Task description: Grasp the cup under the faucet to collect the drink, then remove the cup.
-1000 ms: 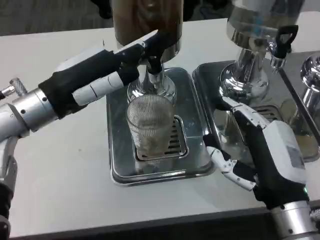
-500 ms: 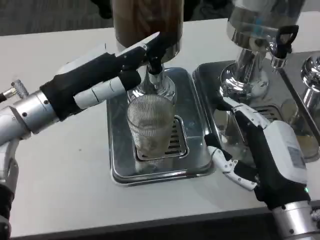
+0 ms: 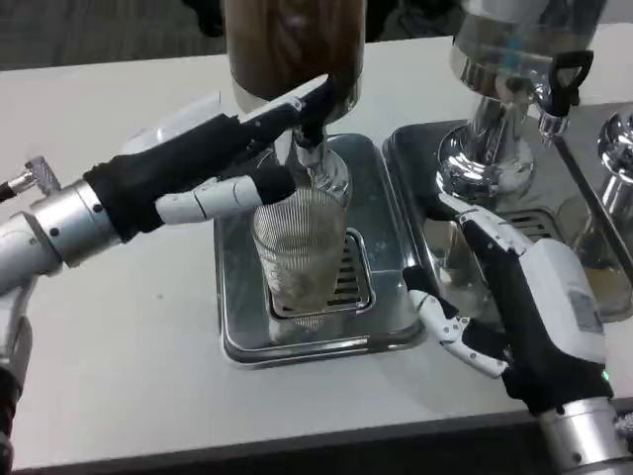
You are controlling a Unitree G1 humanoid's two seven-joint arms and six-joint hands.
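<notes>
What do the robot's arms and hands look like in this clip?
Both forearms are silver metal cylinders ending in black wrist sections. The left hand has a white back and white-and-black fingers. The right hand has a white back shell, black sides and white-and-black fingers.
</notes>
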